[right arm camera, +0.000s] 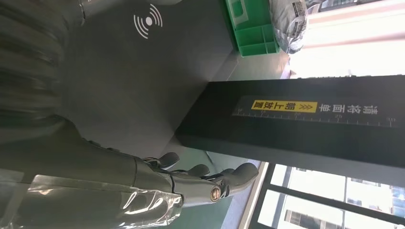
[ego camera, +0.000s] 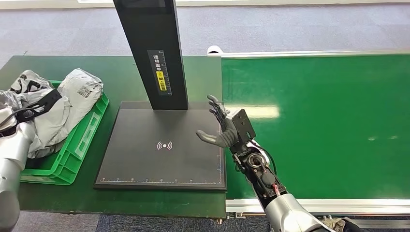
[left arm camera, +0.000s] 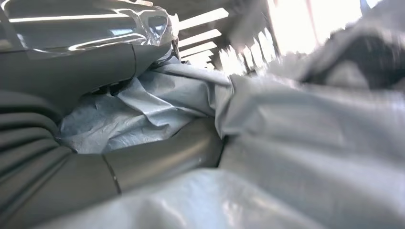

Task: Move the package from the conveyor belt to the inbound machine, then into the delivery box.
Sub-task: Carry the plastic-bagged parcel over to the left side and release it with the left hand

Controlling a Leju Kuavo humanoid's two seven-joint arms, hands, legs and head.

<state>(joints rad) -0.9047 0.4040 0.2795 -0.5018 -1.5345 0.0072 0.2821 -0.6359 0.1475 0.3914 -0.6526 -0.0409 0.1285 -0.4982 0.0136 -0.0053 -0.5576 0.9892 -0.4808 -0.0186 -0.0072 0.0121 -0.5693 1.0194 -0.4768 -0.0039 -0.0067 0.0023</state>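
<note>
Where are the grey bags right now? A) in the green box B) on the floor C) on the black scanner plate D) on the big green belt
A. The grey bags lie piled in the green box beside the black scanner plate, which is bare, as is the green belt.

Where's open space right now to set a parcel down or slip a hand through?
Free: the black scanner platform between the green plastic crate and the right hand, and the green conveyor belt. Crowded: the crate, heaped with grey plastic mailer bags, the left hand among them.
</note>
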